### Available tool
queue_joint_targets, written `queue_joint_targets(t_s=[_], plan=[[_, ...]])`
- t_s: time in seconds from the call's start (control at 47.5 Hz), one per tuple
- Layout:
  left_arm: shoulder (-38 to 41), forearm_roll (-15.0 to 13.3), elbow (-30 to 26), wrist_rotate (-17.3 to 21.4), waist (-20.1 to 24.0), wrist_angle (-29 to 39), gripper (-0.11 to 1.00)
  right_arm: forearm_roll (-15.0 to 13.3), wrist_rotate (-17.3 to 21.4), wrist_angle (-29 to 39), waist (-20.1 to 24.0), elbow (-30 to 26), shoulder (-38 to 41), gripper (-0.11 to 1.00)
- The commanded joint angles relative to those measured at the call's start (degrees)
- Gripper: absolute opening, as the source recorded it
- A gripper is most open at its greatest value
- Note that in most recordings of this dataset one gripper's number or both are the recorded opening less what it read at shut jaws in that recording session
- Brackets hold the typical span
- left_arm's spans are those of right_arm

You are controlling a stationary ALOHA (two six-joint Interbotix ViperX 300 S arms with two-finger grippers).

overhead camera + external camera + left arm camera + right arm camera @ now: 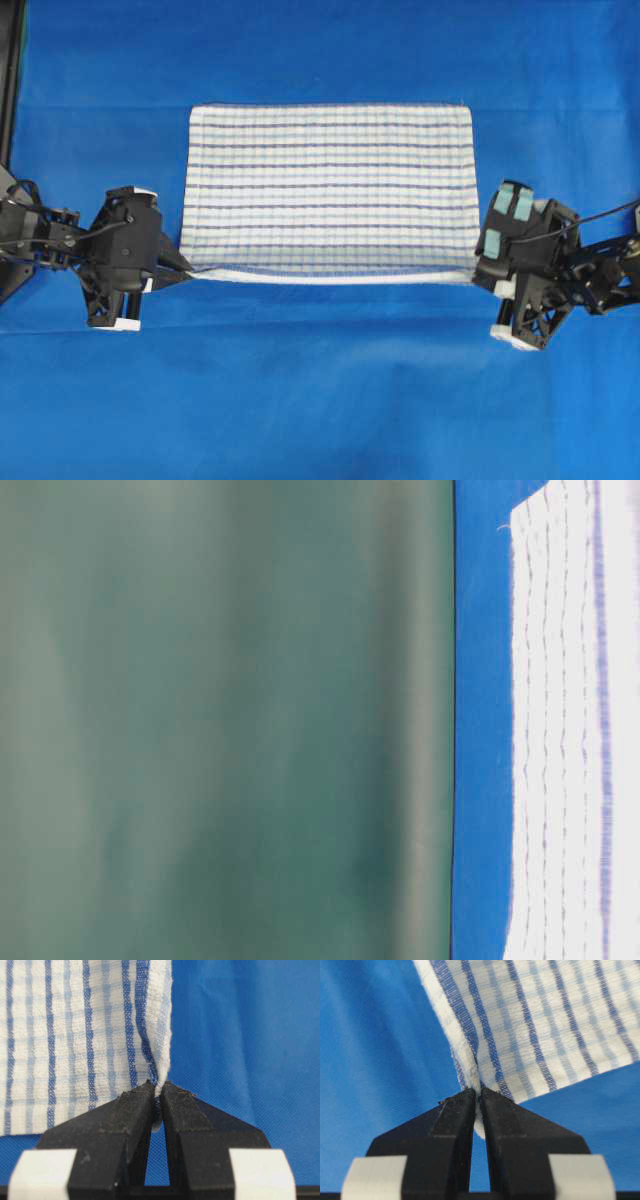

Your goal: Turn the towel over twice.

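The striped towel [330, 190] lies spread on the blue sheet [320, 400] covering the surface. The left pincer [158, 1091] and right pincer [477, 1094] are each clamped on a near corner. For a clean flip, both should lift and carry evenly, keeping the hem taut. No readable writing.

The white towel [330, 190] with dark and light blue stripes is spread over the blue sheet [320, 400], its near corners pinched and lifted.
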Motion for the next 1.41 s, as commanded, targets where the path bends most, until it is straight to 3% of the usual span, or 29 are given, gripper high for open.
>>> queue_joint_targets(t_s=[0.0, 0.652, 0.715, 0.778, 0.884, 0.947, 1.01, 1.178, 1.389], plan=[[1.23, -0.18, -0.97, -0.09, -0.7, -0.35, 0.04, 0.09, 0.53, -1.67, 0.53, -0.53, 0.7, 0.08], [2.02, -0.18, -2.11, 0.18, -2.29, 0.09, 0.05, 0.09, 1.05, -3.78, 1.14, -1.67, 3.25, 0.09], [2.02, -0.18, -2.29, 0.18, -2.2, 0.26, 0.11, 0.09, 1.05, -3.78, 1.14, -2.02, 3.43, 0.09], [1.85, -0.18, -2.55, 0.26, -2.29, 0.88, 0.25, 0.09, 1.14, -3.78, 1.23, -2.46, 4.04, 0.1], [1.41, -0.18, -3.08, 0.26, -2.29, 3.08, 0.55, 0.09, 1.05, -3.78, 1.41, -3.34, 4.48, 0.38], [0.97, -0.18, -3.6, 0.26, -2.29, 4.66, 0.61, 0.0, 1.05, -3.52, 1.41, -3.78, 4.57, 0.56], [0.09, -0.18, -4.13, 0.44, -2.29, 6.24, 0.59, -0.09, 0.97, -3.16, 1.41, -4.04, 4.31, 0.67], [-4.48, -0.09, -6.15, 0.88, -2.29, 9.84, 0.59, -1.05, 0.09, 0.79, 1.41, -5.27, 2.02, 0.62], [-12.66, 0.09, -7.65, 1.14, -1.58, 10.46, 0.59, -7.47, 0.09, 5.54, 1.05, -6.24, -4.75, 0.62]])
